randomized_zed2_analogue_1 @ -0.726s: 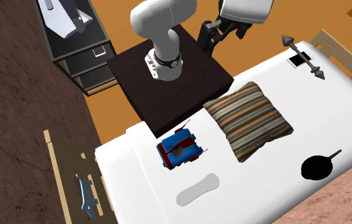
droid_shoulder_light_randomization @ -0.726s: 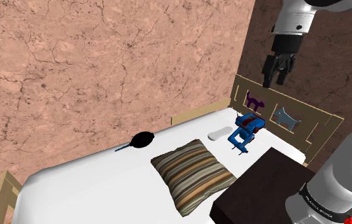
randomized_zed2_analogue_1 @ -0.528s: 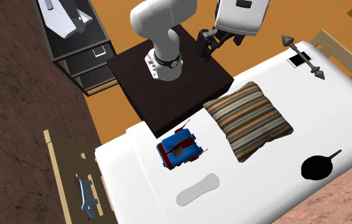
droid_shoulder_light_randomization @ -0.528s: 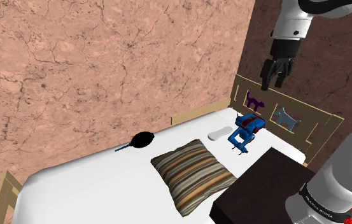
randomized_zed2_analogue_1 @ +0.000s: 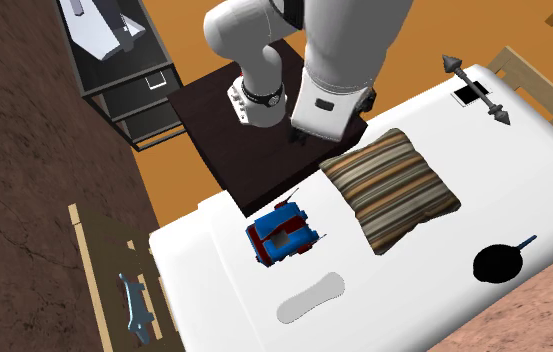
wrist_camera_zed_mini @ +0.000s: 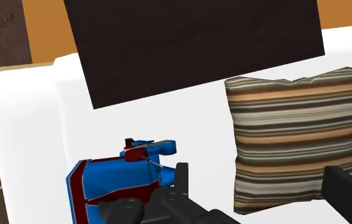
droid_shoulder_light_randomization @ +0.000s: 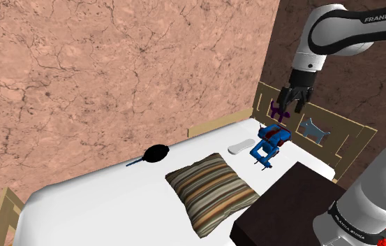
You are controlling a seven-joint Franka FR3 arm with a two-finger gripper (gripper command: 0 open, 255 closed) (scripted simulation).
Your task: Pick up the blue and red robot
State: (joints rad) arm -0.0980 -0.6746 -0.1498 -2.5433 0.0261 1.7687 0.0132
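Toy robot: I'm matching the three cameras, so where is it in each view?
Shoulder view: robot right of centre, on the bed near the headboard, beyond the pillow.
Second exterior view: below centre, at the bed's edge by the dark stand, left of the pillow.
Wrist view: beside one finger of the open gripper, the pillow on the finger's other side.
Shared landmark: the striped pillow.
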